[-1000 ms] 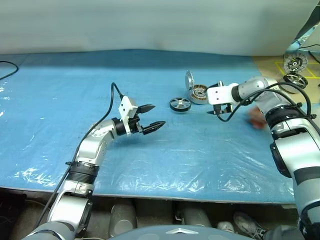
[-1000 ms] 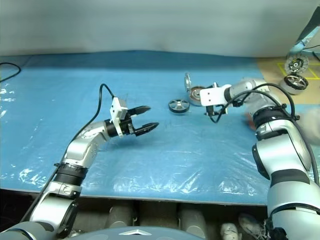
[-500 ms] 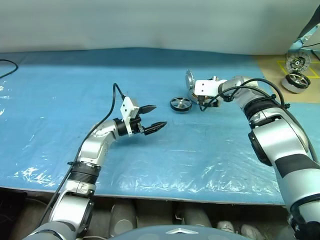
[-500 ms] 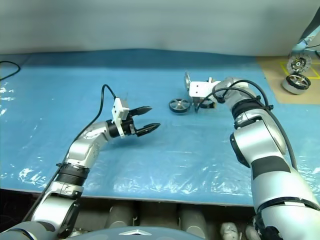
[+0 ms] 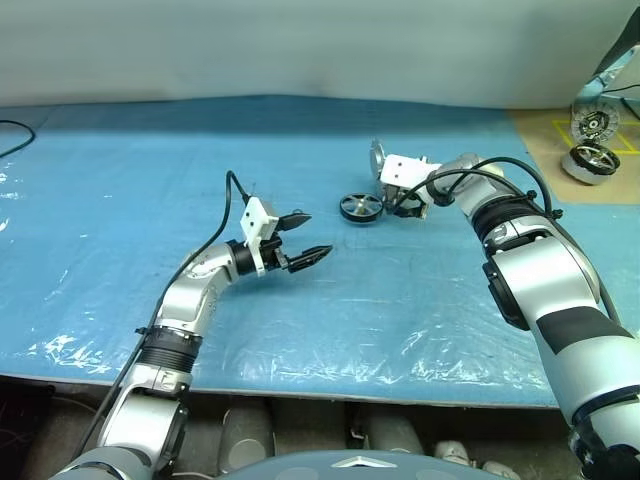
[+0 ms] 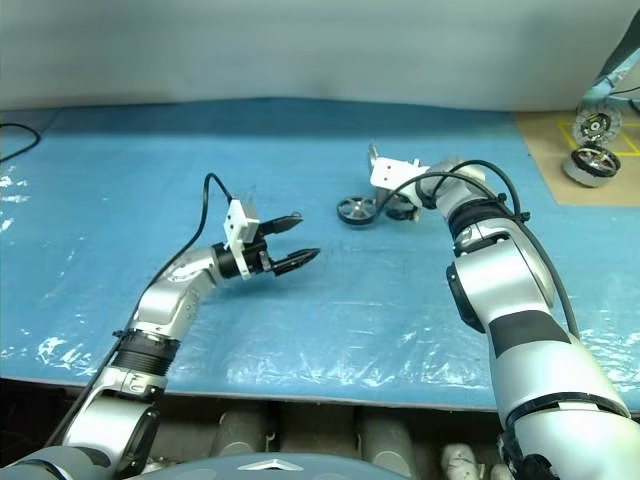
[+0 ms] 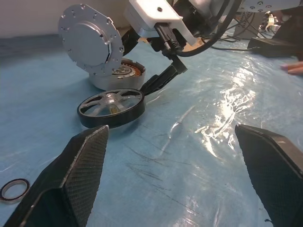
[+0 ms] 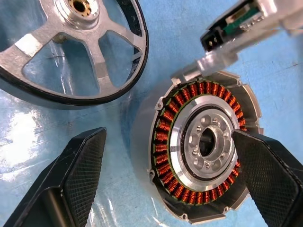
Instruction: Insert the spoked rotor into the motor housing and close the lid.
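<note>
The right gripper [image 8: 165, 179] is hanging wide open over the short round silver motor housing with copper windings [image 8: 201, 144], upper middle of the frame. The flat silver six-spoked rotor [image 5: 361, 208] is lying just beside it. Next, I think, it needs grabbing. The left gripper [image 5: 303, 237] is waiting open, holding nothing.

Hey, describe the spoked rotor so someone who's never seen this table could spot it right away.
On the blue mat, look toward the upper middle where the right gripper hovers over the motor housing with its raised lid. The spoked rotor lies flat just left of that housing. Unlike the housing, it shows open spokes and a dark rim, with no copper windings.
</note>
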